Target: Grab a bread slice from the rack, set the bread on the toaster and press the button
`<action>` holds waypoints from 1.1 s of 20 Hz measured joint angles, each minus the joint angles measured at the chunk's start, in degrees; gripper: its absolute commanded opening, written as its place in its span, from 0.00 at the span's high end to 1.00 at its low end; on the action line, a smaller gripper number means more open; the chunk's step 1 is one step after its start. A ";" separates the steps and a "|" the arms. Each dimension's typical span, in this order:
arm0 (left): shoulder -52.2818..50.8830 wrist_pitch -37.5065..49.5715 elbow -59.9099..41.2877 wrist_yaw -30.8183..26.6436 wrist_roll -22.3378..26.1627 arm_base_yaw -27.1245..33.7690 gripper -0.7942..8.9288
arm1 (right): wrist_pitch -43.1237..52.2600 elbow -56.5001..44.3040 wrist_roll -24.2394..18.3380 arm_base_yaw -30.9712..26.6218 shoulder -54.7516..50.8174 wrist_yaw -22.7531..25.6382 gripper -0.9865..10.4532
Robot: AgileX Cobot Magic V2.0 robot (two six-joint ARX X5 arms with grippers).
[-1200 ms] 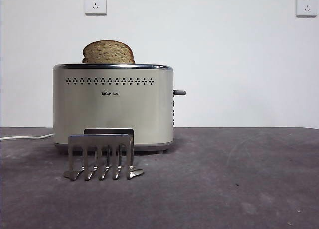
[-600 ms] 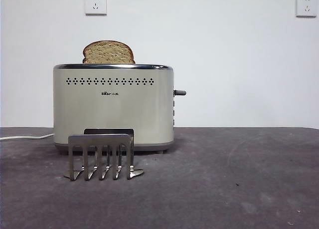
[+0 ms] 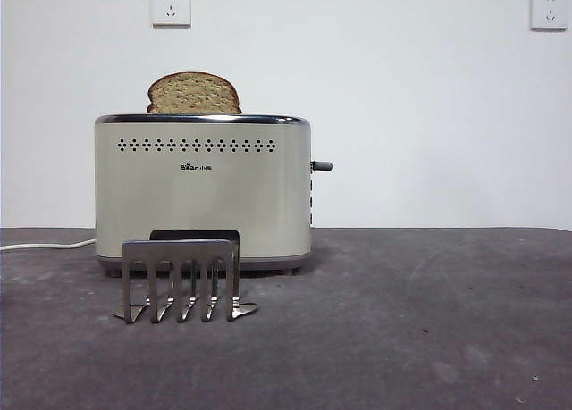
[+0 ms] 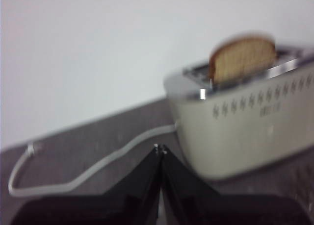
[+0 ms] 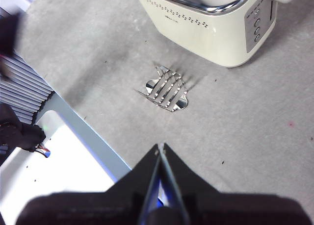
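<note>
The slice of bread [image 3: 194,93] stands upright in the slot of the cream toaster [image 3: 203,191], its domed top sticking out above the chrome rim; the left wrist view also shows the bread [image 4: 241,58] in the toaster [image 4: 245,127]. The metal rack [image 3: 183,280] stands in front of the toaster with nothing in it, and the right wrist view shows the rack [image 5: 167,87] from high above. My left gripper [image 4: 159,149] is shut, off to the toaster's cord side. My right gripper [image 5: 160,147] is shut, high over the table. The toaster's lever [image 3: 322,166] juts from its side.
A white cord [image 3: 45,245] runs from the toaster across the grey table. Buttons [image 5: 256,29] line the toaster's end face. The table's edge and a white surface [image 5: 59,156] lie below my right gripper. Two wall sockets [image 3: 171,5] sit on the wall behind.
</note>
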 measured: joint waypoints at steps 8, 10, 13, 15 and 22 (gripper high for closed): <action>-8.35 0.22 -12.13 -0.68 -1.99 0.31 0.92 | 0.00 0.00 0.00 -0.02 0.00 0.00 0.91; -8.81 0.26 -12.63 -0.68 -2.03 0.33 0.92 | 0.00 0.00 0.00 -0.02 0.00 0.00 0.91; -8.81 -0.59 -13.75 -0.66 -3.15 0.35 0.92 | 0.00 0.00 0.02 -0.02 0.00 0.00 0.91; -8.79 -2.58 -13.99 -0.59 -4.74 0.37 0.92 | 0.00 0.00 0.02 -0.02 0.00 -0.02 0.91; -8.81 -2.64 -13.99 -0.66 -8.11 0.37 0.92 | 0.00 0.00 0.02 -0.02 0.00 0.00 0.91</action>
